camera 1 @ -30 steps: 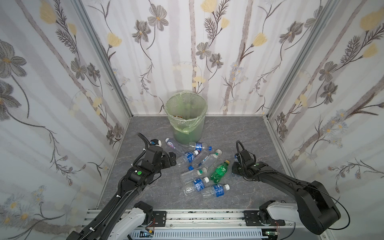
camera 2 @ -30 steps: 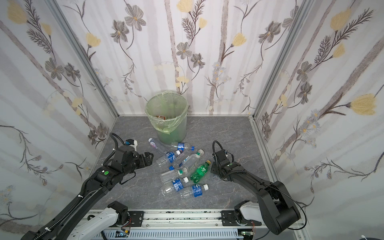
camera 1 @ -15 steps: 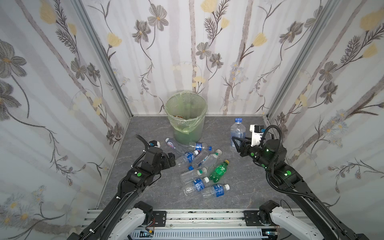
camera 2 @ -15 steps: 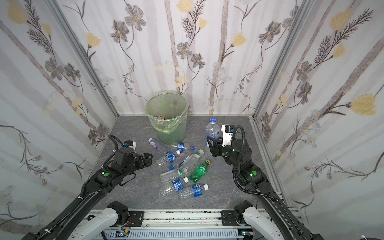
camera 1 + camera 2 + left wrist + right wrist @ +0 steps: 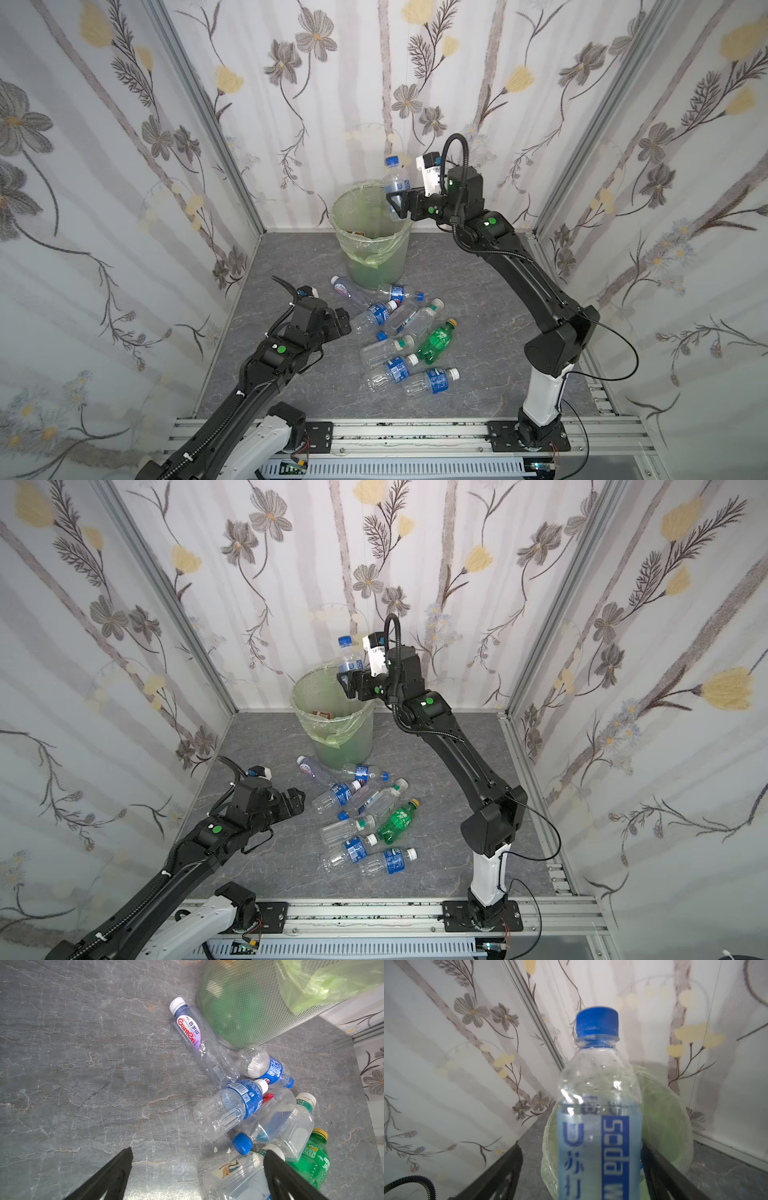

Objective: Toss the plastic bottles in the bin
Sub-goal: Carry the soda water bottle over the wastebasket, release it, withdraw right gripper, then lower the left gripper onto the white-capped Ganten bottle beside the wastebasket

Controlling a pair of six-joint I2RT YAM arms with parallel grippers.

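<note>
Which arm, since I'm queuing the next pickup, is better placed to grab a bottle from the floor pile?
Left. The left gripper is open and low beside the floor bottles; the right gripper is up at the bin, a blue-capped bottle between its jaws.

"Ganten" on white-capped bottle point(image 5: 204, 1045), "Soda" (partly blurred) on blue-capped bottle point(image 5: 600, 1118)

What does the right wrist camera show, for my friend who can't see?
A clear Soda Water bottle with a blue cap is held upright between the jaws of the right gripper. Behind it are the green-lined bin and flowered wallpaper.
</note>
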